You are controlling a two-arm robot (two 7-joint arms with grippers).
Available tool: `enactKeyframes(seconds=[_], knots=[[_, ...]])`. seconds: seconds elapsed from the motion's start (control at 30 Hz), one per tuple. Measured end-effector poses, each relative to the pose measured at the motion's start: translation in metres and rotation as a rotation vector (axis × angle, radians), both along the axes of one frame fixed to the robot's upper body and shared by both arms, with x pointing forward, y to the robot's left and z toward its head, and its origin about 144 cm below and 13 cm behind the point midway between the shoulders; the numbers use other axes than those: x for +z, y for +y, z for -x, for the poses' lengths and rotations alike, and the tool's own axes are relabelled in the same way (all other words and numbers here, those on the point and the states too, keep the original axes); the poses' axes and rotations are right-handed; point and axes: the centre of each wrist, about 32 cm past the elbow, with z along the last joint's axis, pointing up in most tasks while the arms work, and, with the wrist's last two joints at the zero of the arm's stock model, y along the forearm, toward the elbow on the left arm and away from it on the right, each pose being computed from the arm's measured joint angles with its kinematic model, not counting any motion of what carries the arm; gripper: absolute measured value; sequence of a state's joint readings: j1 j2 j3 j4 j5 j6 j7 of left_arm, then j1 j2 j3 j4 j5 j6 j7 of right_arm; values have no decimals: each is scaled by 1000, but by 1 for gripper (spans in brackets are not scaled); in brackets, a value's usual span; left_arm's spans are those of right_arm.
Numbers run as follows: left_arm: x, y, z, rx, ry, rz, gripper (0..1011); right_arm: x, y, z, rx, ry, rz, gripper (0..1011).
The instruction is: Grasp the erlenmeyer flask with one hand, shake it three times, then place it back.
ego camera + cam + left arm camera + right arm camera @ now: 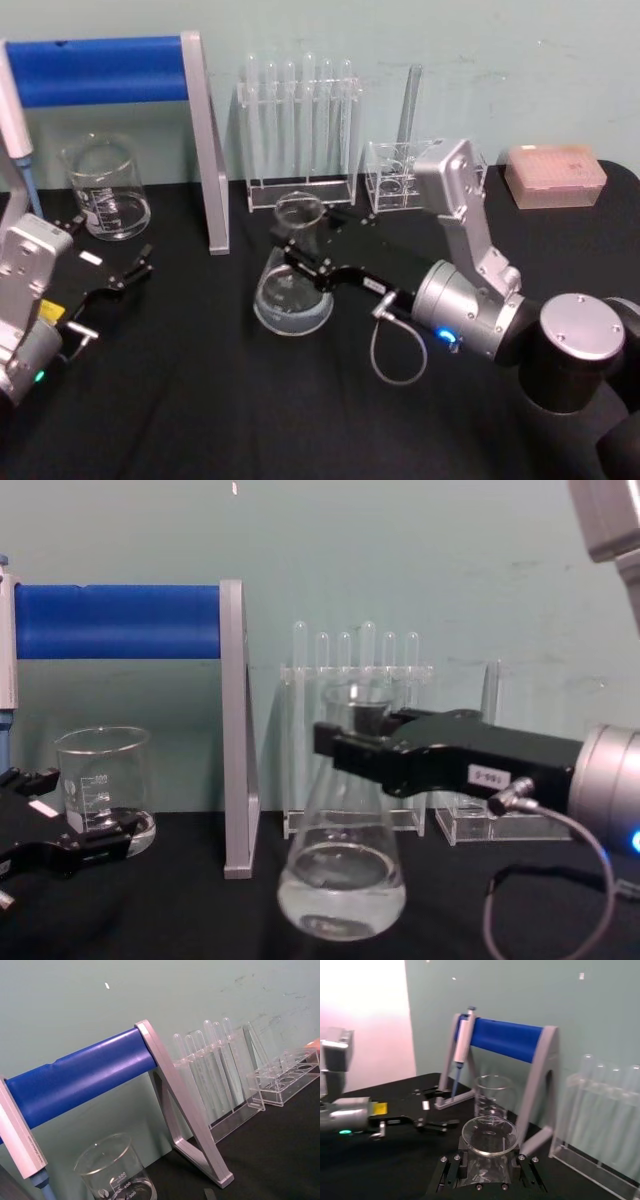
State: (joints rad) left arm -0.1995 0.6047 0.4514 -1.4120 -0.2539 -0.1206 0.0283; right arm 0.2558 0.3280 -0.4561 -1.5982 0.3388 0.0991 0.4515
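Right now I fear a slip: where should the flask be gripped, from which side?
Take the flask by its neck under the flared rim, from the right, where the right gripper sits. It stands upright; the base looks too wide, and the rim should check slipping.

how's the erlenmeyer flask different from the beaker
The erlenmeyer flask tapers from a wide base to a narrow neck; the beaker is straight-walled. The right gripper grips the flask's neck mid-table; the beaker stands free at the back left, by the open left gripper. Both are clear glass.
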Motion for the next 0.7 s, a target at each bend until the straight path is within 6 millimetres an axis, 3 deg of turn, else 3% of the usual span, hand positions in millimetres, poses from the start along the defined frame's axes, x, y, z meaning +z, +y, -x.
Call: enactKeyframes(seconds=[0.4, 0.7], knots=[[0, 0, 0, 0, 0, 0, 1001, 0, 8, 4, 76, 1, 9, 456], [0, 0, 0, 0, 0, 0, 1001, 0, -4, -3, -1, -9, 10, 456]])
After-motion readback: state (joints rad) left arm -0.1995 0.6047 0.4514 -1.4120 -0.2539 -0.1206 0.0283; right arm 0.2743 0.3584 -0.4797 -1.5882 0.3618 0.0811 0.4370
